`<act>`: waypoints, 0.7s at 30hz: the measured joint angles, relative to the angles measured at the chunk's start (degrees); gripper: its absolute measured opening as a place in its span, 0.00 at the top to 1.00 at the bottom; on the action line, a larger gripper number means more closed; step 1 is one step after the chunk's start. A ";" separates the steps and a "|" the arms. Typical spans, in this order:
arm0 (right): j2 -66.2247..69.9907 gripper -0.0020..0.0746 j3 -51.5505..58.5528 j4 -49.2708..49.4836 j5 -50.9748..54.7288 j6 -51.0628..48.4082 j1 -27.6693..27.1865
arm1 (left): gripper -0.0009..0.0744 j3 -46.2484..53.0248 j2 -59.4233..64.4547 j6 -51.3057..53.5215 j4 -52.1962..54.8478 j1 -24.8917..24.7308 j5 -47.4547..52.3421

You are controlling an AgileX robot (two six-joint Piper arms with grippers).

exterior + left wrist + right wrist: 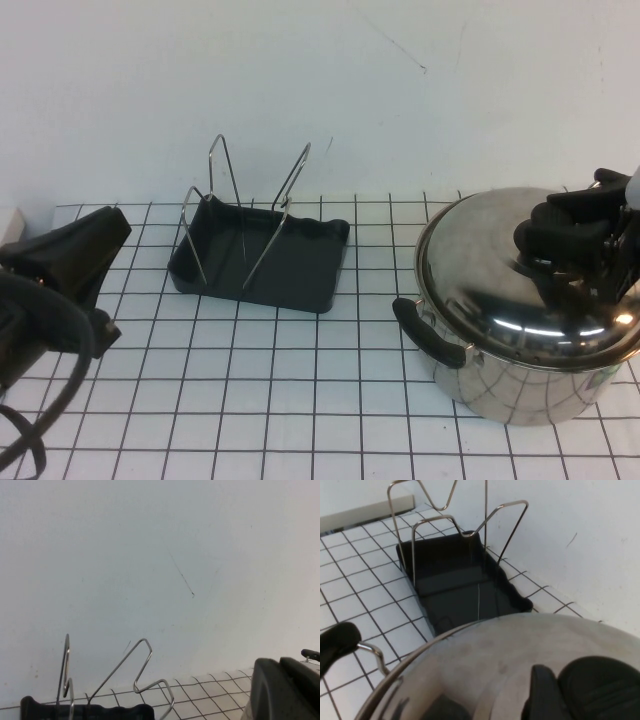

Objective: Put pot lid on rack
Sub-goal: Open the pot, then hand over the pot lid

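Note:
The pot lid [490,280], shiny steel and domed, sits on the steel pot [510,385] at the right. My right gripper [560,235] is down on the lid's centre, shut on its black knob [600,685]. One of its fingers [545,690] presses the knob's side in the right wrist view, above the lid [485,665]. The rack [270,265], a dark grey tray with upright wire loops, stands empty at the centre back. It also shows in the right wrist view [455,590]. My left gripper [105,230] is shut and empty at the far left, clear of the rack.
The pot has a black side handle [425,330] facing the rack. A white wall runs close behind the rack and the pot. The gridded table [300,400] lies between the rack and the pot. A black cable [60,330] hangs by the left arm.

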 joint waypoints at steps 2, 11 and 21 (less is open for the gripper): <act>0.11 0.51 0.00 0.00 0.32 -0.12 0.00 | 0.99 0.00 0.00 -1.10 0.00 0.00 0.00; -1.62 0.51 -1.48 -0.47 2.99 -0.64 0.00 | 0.99 0.00 0.00 -19.15 0.44 0.00 -2.96; -16.24 0.51 -6.56 -0.61 12.73 4.71 0.11 | 0.72 -0.23 0.00 -47.46 6.14 0.00 -19.53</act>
